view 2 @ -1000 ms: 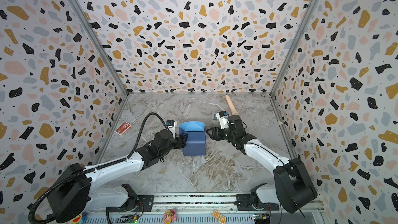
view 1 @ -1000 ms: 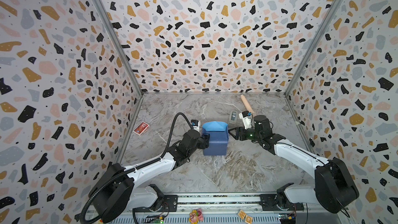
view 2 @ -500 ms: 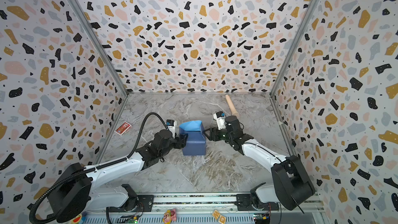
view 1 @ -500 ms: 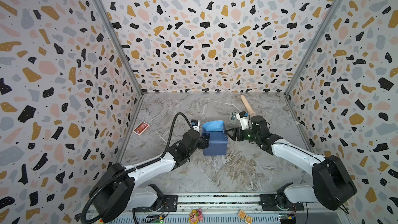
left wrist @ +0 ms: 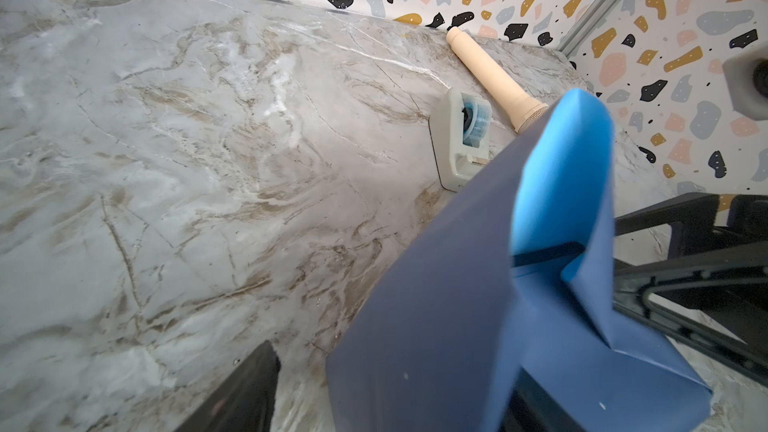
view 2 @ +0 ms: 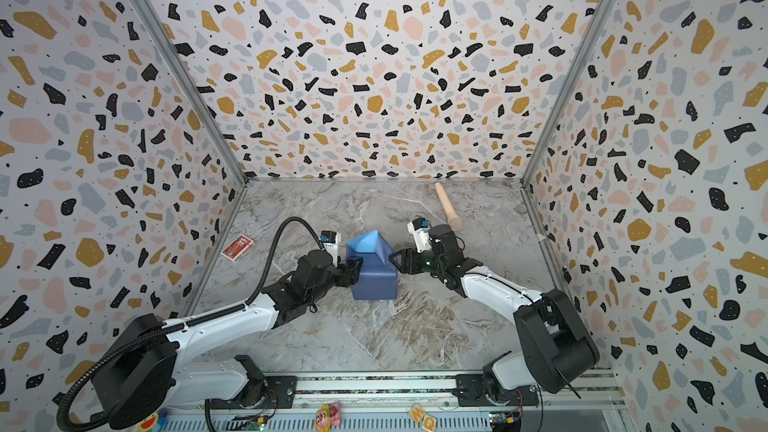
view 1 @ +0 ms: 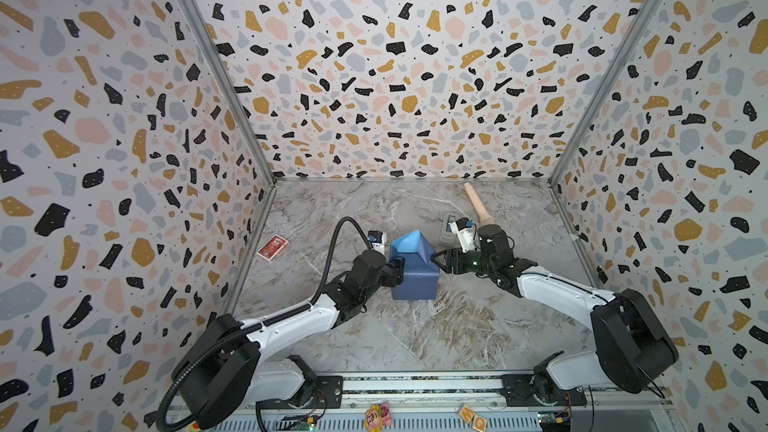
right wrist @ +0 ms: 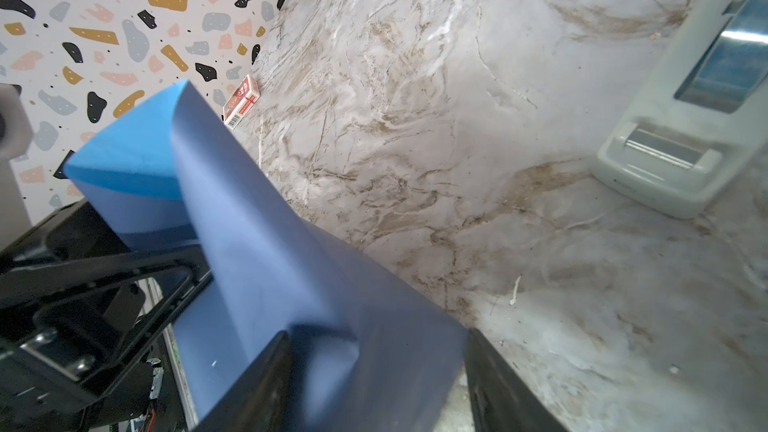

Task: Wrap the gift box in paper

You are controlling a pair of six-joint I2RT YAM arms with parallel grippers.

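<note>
The paper [view 1: 415, 280] covers the gift box [left wrist: 544, 254] almost wholly, forming a dull dark-blue block at the middle of the table [view 1: 415, 338] in both top views. At its far end the right side is partly folded in while the far flap still stands up, showing its bright sky-blue inner face [view 1: 409, 241]. In the left wrist view only a dark strip of the box shows there.

The left fingers [left wrist: 249, 392] are spread against the block's left side. The right fingers [right wrist: 511, 388] are spread too, astride a paper fold on its right side. Whether either pair presses on it cannot be told.

The table is grey-beige marble print, closed in by terrazzo-patterned walls [view 1: 395, 76] on three sides. A red card pack [view 1: 272, 248] lies centre-left near the left wall. A grey tape dispenser [view 1: 449, 231] and a pale wooden roller [view 1: 477, 203] lie just right of centre, behind the right arm. The table's lower part, nearer the rail [view 1: 415, 384], is bare.
</note>
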